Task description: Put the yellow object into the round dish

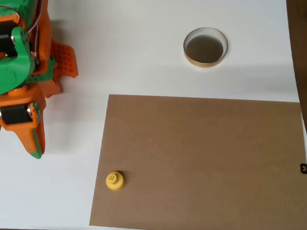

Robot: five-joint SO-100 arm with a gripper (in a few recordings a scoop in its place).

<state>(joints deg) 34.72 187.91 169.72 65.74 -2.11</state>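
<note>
The yellow object [114, 181] is a small round piece with a knob on top. It stands upright near the lower left corner of a brown board [202, 164]. On the white table beyond the board's far edge sits the round dish [205, 47], with a pale tan rim and a dark, empty inside. My orange and green arm is folded at the left edge. Its gripper [37, 150] points down the picture, well left of the yellow object. The fingers lie together with no gap and hold nothing.
The white table [147, 42] has free room between the arm and the dish. The table's right edge gives way to a dark brown surface [306, 40]. A small black clip [303, 167] sits at the board's right edge.
</note>
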